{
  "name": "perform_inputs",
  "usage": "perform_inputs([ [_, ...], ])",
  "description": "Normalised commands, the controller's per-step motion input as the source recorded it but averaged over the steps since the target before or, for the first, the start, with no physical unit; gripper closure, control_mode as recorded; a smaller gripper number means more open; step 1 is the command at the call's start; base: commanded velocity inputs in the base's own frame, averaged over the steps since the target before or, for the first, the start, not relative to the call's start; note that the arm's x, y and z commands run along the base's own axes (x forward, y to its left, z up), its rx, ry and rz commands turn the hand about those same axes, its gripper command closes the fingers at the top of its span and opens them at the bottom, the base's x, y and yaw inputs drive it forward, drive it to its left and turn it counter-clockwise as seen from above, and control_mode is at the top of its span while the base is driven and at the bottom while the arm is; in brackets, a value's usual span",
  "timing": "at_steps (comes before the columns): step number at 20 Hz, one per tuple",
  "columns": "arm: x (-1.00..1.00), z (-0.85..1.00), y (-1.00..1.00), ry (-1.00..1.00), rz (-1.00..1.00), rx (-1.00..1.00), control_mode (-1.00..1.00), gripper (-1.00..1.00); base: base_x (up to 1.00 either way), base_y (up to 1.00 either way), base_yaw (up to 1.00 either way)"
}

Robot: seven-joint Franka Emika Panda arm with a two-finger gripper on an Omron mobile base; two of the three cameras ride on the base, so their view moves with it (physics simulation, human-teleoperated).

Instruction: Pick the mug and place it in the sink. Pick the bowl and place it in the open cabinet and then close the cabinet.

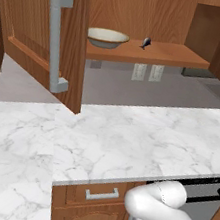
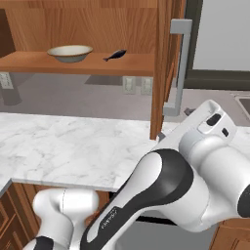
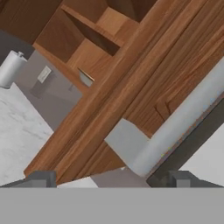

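The bowl (image 1: 108, 37) (image 2: 70, 52), pale grey outside and cream inside, sits upright on the wooden shelf (image 1: 164, 55) (image 2: 27, 62) of the cabinet, whose two doors stand open. Its left door (image 1: 30, 22) carries a grey bar handle (image 1: 56, 42). My gripper (image 3: 109, 179) is open with nothing between its fingers. It is close in front of the right door (image 2: 162, 68) (image 3: 131, 83), facing the lower end of that door's grey handle (image 2: 178, 68) (image 3: 175, 127). The mug is out of view. A thin grey rim at the far right edge may be the sink (image 2: 244, 103).
A small dark object (image 1: 146, 43) (image 2: 115, 55) lies on the shelf to the right of the bowl. The white marble counter (image 1: 127, 140) (image 2: 63, 146) runs below, with wall outlets (image 1: 138, 72) behind and a drawer (image 1: 102, 194) under it. A paper towel roll (image 3: 11, 68) stands on the counter.
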Motion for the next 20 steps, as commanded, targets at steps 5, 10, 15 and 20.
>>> perform_inputs([
  [5, 0.21, 0.0, 0.16, 0.0, 0.0, 0.0, -1.0, -1.0, 0.0, 0.0, 0.0],
  [10, 0.22, 0.0, 0.19, 0.0, 0.0, 0.01, -1.0, -1.0, 0.0, 0.0, 0.0],
  [15, 0.25, 0.0, 0.25, 0.0, 0.0, 0.0, -1.0, -1.0, 0.0, 0.0, 0.0],
  [20, 0.12, 0.0, 0.64, -0.01, 0.0, 0.0, -1.0, -1.0, 0.0, 0.0, 0.0],
])
